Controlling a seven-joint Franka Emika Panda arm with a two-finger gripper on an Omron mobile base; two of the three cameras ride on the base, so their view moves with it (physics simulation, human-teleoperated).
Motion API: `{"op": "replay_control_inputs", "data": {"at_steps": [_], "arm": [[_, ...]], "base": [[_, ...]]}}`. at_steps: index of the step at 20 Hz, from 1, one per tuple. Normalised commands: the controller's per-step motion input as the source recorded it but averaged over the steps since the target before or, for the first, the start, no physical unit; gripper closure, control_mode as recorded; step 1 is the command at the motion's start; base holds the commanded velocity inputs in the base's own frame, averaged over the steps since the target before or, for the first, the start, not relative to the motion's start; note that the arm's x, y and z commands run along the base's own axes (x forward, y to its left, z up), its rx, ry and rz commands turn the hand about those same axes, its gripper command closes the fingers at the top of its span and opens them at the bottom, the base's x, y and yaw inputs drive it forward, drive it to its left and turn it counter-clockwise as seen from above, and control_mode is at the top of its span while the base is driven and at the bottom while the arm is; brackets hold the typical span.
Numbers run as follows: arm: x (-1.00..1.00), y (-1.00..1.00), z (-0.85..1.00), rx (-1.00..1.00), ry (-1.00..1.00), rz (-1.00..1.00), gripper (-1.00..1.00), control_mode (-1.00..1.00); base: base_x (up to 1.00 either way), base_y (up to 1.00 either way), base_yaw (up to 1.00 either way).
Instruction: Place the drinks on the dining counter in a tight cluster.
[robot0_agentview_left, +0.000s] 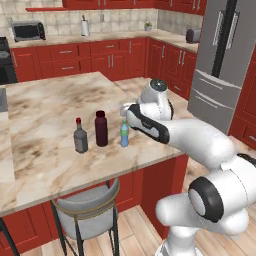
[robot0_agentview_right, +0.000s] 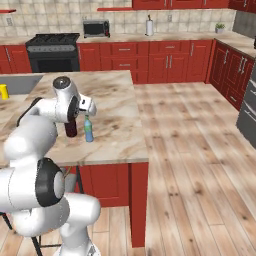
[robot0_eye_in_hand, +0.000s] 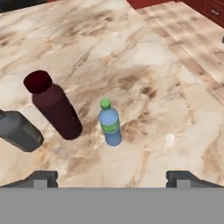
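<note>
While gripper hangs spread wide, glossy maroon bottle, blue-clear water bottle stand on marbled dining counter; grey bottle cut off.

Kitchen, red cabinets, stove, fridge

No readable text, labels, brands, numbers or signs on anything

Both base views look forward and down from behind the arm, sharing the dining counter. The hand view looks closely down upon the water bottle, ahead of the gripper.
</note>
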Motion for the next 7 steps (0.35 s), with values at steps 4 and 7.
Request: {"op": "replay_control_inputs", "data": {"at_steps": [4,7], "arm": [[-1.00,-0.54,0.59,0.12,0.13,0.00,-1.00,-1.00],[-1.00,-0.30,0.47,0.02,0.00,0.00,-1.00,-1.00]], "base": [[0.00,0.00,0.00],[0.00,0.00,0.00]]}}
